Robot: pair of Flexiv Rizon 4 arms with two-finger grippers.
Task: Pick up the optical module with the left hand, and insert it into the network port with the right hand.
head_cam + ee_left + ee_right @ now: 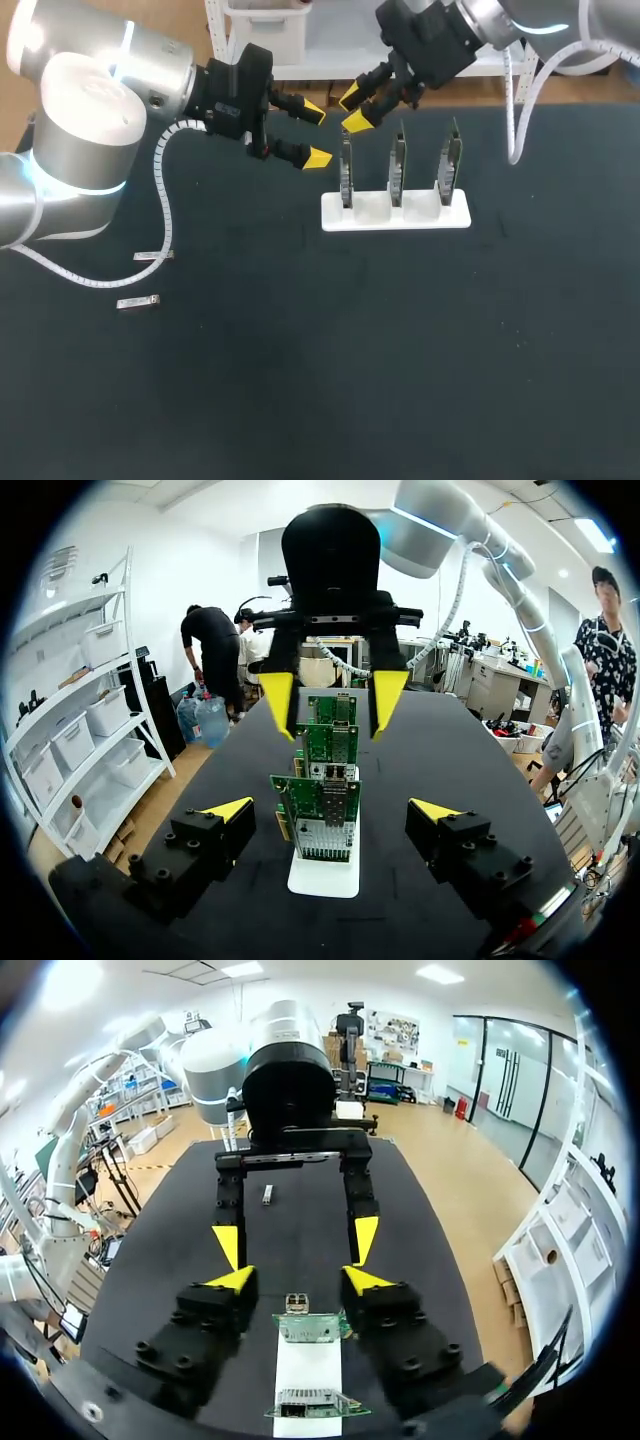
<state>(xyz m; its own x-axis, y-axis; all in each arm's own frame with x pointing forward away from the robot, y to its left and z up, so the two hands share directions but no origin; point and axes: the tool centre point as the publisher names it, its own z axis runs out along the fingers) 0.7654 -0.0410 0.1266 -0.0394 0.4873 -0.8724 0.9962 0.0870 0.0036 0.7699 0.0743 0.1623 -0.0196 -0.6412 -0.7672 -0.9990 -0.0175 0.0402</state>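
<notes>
A small silver optical module [297, 1303] sits at the top edge of the nearest green network card [310, 1327], between my right gripper's [300, 1280] yellow fingertips. The fingers stand apart from it on both sides, so the gripper is open. In the head view the right gripper [354, 109] hangs just above the leftmost card [346, 175] of three upright cards on a white stand [395, 213]. My left gripper [315, 132] is open and empty just left of that card, facing the row of cards [322, 815] end-on.
Two more silver modules [152, 256] [138, 302] lie on the black table at the left. The left arm's white cable [165, 215] loops over the table near them. The two grippers are close together above the stand's left end.
</notes>
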